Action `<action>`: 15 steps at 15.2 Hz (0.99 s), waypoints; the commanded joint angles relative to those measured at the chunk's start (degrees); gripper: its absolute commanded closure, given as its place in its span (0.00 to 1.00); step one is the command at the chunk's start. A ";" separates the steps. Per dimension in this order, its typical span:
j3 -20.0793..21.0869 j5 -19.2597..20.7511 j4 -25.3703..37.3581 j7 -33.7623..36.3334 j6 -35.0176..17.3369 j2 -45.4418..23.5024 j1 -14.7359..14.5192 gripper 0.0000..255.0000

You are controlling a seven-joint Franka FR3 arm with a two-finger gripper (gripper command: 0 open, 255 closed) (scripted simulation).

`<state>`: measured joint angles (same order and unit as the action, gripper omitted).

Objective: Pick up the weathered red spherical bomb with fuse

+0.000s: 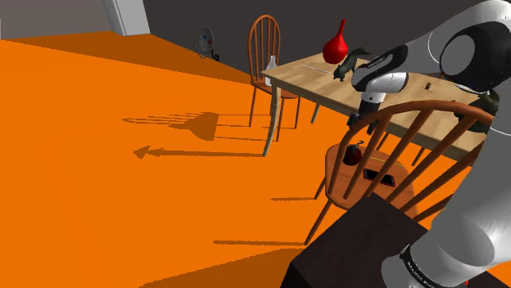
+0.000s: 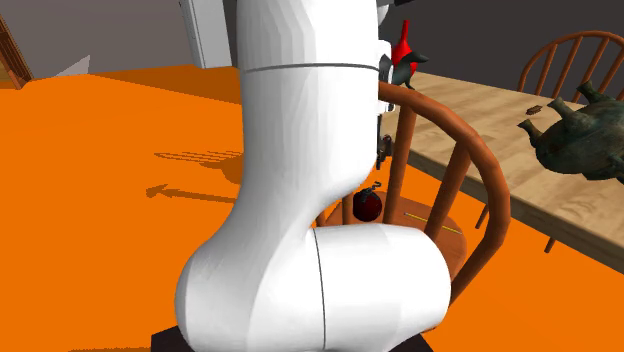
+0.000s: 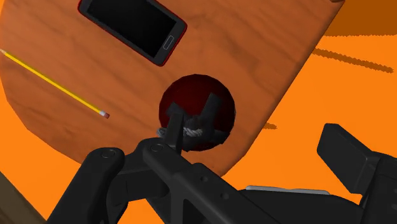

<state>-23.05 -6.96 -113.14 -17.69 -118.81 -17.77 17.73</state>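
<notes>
Dark red spherical bomb with a grey fuse (image 3: 197, 114) rests on the brown wooden chair seat (image 3: 254, 44), near its edge. On the same seat lie 1 black smartphone in a red case (image 3: 133, 28) and 1 yellow pencil (image 3: 51, 83), both apart from the bomb. The all-black 2-finger gripper (image 3: 254, 156) hangs above the bomb, fingers spread, holding nothing.

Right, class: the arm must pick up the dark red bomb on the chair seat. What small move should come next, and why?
Probably slide the gripper sideways to centre it over the bomb. The gripper is open above the chair seat, and the bomb sits by one finger rather than midway, so descending now would likely miss.
</notes>
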 commanded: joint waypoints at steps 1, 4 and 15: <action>-0.02 -1.89 3.34 -1.42 0.14 -4.46 1.77 0.00; 0.26 -4.33 9.03 -3.09 0.99 -11.10 4.76 0.00; 1.31 -6.65 10.57 -4.39 -2.65 -17.06 6.38 0.00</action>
<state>-21.49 -13.60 -102.56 -21.79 -119.60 -33.78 23.60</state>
